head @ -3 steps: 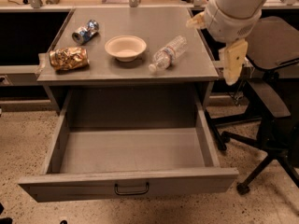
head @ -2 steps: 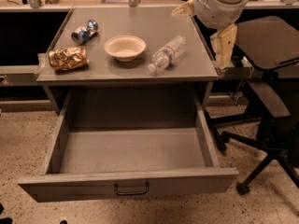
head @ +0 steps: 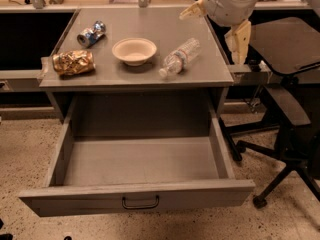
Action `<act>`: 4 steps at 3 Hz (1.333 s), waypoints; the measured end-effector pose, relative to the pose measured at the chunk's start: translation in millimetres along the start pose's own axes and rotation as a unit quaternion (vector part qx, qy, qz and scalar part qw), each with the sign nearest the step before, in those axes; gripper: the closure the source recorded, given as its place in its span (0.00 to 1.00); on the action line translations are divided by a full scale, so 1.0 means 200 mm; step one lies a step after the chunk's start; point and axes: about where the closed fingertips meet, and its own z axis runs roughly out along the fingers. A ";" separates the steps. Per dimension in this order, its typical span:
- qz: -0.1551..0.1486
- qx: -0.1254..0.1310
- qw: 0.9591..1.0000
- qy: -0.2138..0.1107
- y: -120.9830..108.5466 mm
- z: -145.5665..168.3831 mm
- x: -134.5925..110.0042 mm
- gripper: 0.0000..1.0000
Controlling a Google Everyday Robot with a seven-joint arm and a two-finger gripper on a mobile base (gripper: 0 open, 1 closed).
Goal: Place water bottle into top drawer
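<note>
The water bottle (head: 179, 57) lies on its side on the grey cabinet top (head: 150, 24), right of centre, white cap toward the front edge. The top drawer (head: 75, 199) is pulled fully open below, with nothing inside; its dark loop handle (head: 140, 202) is centred on the front panel. My gripper (head: 215, 26) hangs above the right back part of the top, up and to the right of the bottle and apart from it. It is open and empty, with one cream finger (head: 190, 11) pointing left and the other (head: 240, 41) pointing down over the right edge.
A cream bowl (head: 134, 50) sits left of the bottle. A blue-and-silver dented can (head: 91, 34) and a gold foil snack bag (head: 73, 62) lie at the left. A dark office chair (head: 285, 49) stands close on the right. A workbench runs behind.
My gripper has moved up and to the left, from beside the right edge toward the back right of the cabinet top. The bottle and drawer have not moved.
</note>
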 end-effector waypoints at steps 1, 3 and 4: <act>-0.002 -0.008 1.000 -0.016 -0.15 0.23 0.08 0.00; -0.020 -0.040 0.998 -0.040 -0.33 0.58 0.00 0.00; -0.027 -0.068 0.996 -0.058 -0.35 0.72 -0.08 0.18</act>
